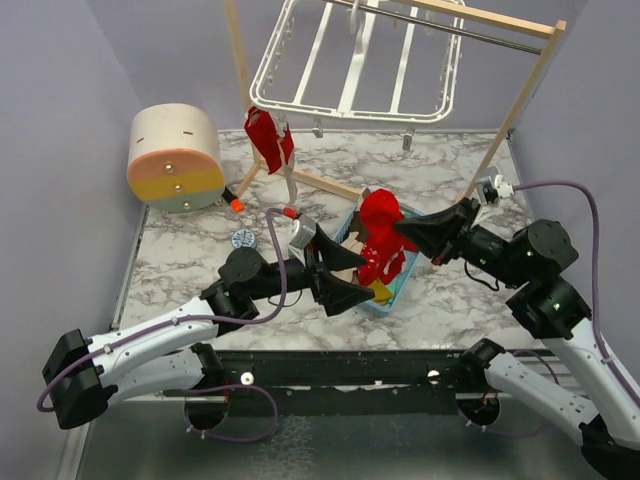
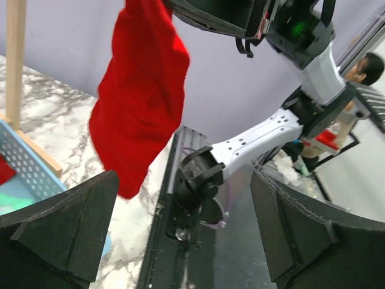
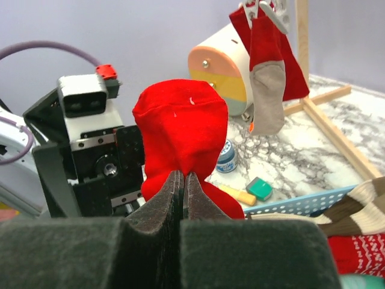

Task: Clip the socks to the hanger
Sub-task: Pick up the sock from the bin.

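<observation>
My right gripper is shut on a bright red sock and holds it up above the light-blue basket; the sock also shows in the right wrist view, pinched at my right gripper, and in the left wrist view. My left gripper is open and empty just left of the hanging sock, over the basket's near end. The white hanger hangs from the wooden stand at the back. A red sock with a beige sole hangs clipped at its near left corner and shows in the right wrist view.
More socks, red-patterned and striped, lie in the basket. A round cream, orange and yellow container lies at the back left. A small blue tin and the stand's wooden foot are on the marble table.
</observation>
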